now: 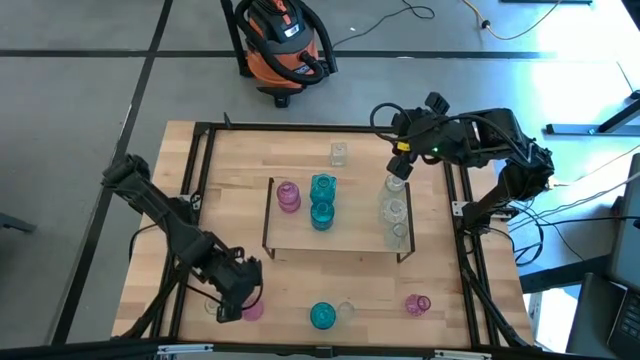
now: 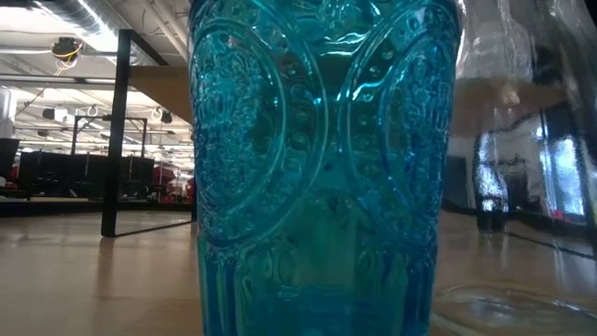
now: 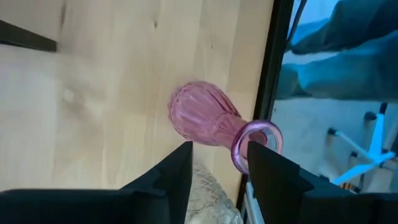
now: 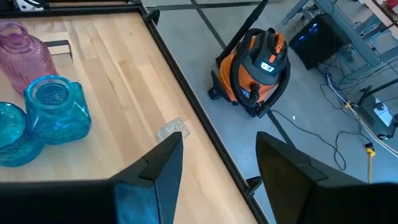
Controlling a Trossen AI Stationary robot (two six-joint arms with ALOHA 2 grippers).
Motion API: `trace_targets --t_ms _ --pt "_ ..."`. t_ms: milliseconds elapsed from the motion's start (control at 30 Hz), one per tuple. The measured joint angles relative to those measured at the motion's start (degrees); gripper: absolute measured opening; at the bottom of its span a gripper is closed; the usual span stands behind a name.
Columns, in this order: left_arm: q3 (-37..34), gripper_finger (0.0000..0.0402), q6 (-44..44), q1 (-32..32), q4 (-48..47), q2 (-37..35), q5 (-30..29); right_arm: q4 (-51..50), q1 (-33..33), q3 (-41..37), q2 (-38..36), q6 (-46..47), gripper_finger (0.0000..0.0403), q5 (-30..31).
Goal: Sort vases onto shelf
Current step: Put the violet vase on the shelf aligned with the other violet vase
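Left gripper (image 3: 217, 171) fingers apart, straddling pink vase (image 3: 208, 118) neck. Vase lies on its side near table edge; I risk rolling it off w/ an off-centre close.

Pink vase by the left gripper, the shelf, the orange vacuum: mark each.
pink vase (image 3: 202, 115), left wrist view, on its ribbed belly
shelf (image 1: 352, 235), high view, bare board
orange vacuum (image 4: 256, 62), right wrist view, on its body
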Motion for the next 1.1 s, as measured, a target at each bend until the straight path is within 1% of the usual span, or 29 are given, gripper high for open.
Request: trace_targets --t_ms 633,700,767,867,933,967,1100 --pt "0.0 0.014 0.04 -0.41 2.64 3.82 0.56 0.0 0.0 0.0 0.02 -0.02 0.0186 -0.2" --pt "0.0 0.0128 0.06 -0.43 2.45 3.99 0.66 0.0 0.0 0.0 0.02 -0.03 0.0186 -0.21" --pt "0.03 0.0107 0.06 -0.41 1.33 3.94 0.73 0.01 0.0 0.0 0.02 -0.04 0.0186 -0.22" --pt "0.07 0.0059 0.06 -0.3 0.02 3.87 1.04 0.0 0.0 0.0 0.02 -0.04 0.0186 -0.22" --pt "0.08 0.0026 0.03 -0.08 -0.4 3.87 2.88 0.0 0.0 0.0 0.02 -0.12 0.0186 -0.22" --pt "0.13 0.0021 -0.1 0.08 -0.53 3.87 3.86 0.0 0.0 0.0 0.02 -0.2 0.0186 -0.22" --pt "0.66 0.0021 1.48 0.81 -2.52 3.78 8.01 0.0 0.0 0.0 0.02 -1.05 0.0186 -0.22"
